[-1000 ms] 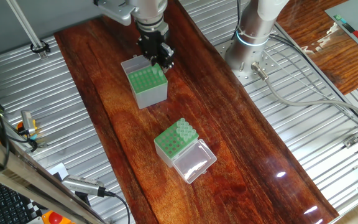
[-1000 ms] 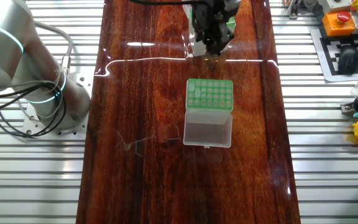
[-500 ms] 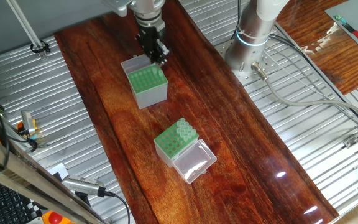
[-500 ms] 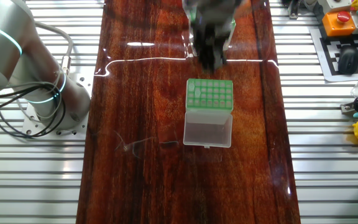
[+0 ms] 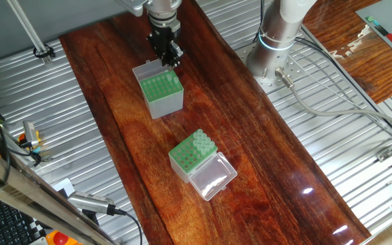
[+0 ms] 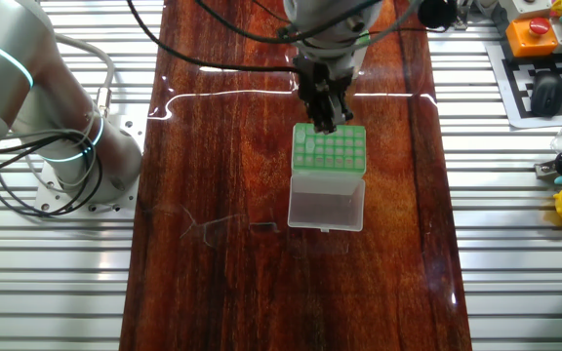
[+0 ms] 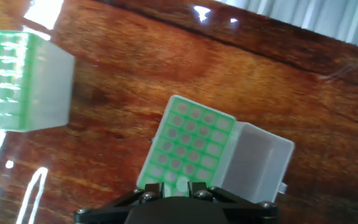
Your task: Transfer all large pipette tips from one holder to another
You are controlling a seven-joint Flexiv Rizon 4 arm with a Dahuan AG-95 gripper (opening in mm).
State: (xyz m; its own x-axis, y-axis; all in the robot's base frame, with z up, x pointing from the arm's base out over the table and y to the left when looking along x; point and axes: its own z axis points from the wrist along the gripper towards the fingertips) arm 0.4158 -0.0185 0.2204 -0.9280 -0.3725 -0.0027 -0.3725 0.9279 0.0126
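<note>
— Entry one: stock and location?

— Slim, pale, translucent large pipette tips (image 5: 203,141), about two rows standing in the far edge of the shorter box (image 5: 189,158) with a green hole-dotted plastic top. Its clear hinged lid (image 5: 213,178) lies open on the dark wooden tabletop (image 5: 114,116). The taller grey-sided box (image 5: 159,93) with a green perforated plate stands well apart. I cannot tell whether its holes hold any more tips.

— Entry two: your hand?

— My hand (image 5: 166,53) hangs above the taller box's far edge, fingers drawn near together. Whether they pinch a tip, I cannot tell; the hand view shows the fingertips only at its bottom edge.

— Entry three: handling?

— I judge them very light, thin-walled, smooth and likely slippery. The points are probably fragile and the collars stiffer. Take hold at the collar, lift straight up, squeeze gently.
</note>
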